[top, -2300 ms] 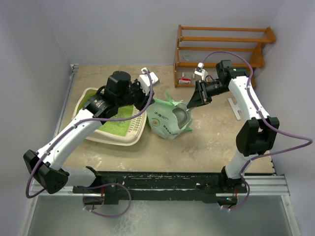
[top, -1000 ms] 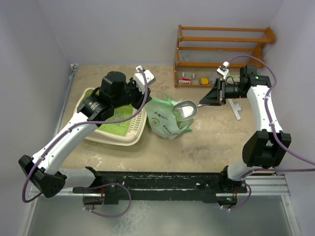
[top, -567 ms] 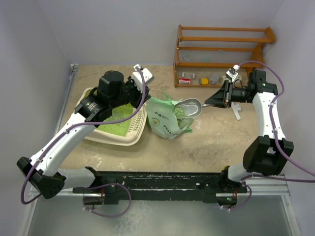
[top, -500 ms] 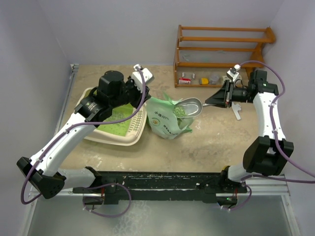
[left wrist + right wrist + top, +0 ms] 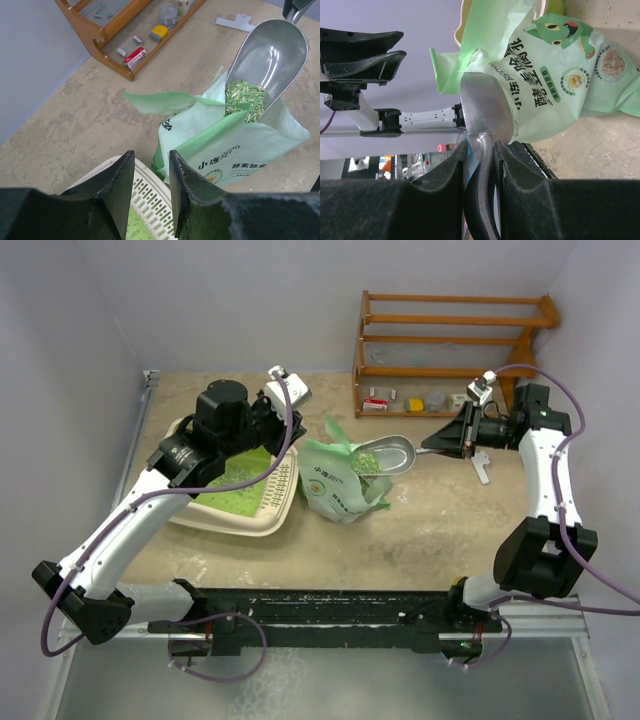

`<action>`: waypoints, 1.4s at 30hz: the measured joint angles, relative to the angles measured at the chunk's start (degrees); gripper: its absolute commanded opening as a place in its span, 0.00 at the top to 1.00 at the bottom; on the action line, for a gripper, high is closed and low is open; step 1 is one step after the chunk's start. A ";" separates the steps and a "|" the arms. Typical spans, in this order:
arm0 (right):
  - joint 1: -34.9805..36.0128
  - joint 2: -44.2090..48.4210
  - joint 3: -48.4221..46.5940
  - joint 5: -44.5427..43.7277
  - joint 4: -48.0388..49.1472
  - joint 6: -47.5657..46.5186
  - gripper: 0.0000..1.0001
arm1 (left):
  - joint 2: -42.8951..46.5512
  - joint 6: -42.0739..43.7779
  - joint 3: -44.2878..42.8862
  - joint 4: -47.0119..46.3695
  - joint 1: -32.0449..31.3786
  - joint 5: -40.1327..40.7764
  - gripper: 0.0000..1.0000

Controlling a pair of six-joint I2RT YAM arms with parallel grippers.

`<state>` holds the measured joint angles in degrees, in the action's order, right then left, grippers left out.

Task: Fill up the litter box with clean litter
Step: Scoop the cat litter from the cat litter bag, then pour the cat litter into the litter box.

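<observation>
Partway: the right gripper (image 5: 481, 146) clamps a shiny metal scoop (image 5: 392, 452) of pale litter granules (image 5: 243, 97) at the mouth of the green printed bag (image 5: 335, 495). Nearby, the left gripper (image 5: 151, 159) hangs parted, empty; the cream plastic litter box (image 5: 240, 528) awaits the load.

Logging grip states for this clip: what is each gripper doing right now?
Left gripper: partly open, holding nothing.
Right gripper: closed on the handle of the metal scoop.

left fingers (image 5: 117, 190) slightly apart, empty | right fingers (image 5: 442, 200) clamping scoop (image 5: 485, 114)
</observation>
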<state>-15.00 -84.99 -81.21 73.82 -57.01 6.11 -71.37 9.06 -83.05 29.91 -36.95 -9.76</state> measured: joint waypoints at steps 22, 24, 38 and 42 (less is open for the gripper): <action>-4.26 -0.13 -2.80 2.32 -4.74 -1.31 1.00 | -2.73 1.22 -2.01 0.15 0.00 0.20 0.69; -4.42 -0.33 -4.04 2.34 -5.22 -1.40 1.00 | -2.73 1.22 -2.01 0.15 0.00 0.17 0.69; -4.00 -6.43 -15.43 2.62 -11.76 -3.96 1.00 | -2.10 0.98 -2.01 -1.68 0.00 1.86 0.69; -2.08 -7.19 -17.81 2.29 -11.65 -3.28 1.00 | -1.77 0.68 -2.01 -2.12 0.00 2.93 0.69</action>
<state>-17.08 -92.18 -99.02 76.12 -68.66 2.83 -73.14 9.74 -85.06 27.79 -36.95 -6.83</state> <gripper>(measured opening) 0.270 0.309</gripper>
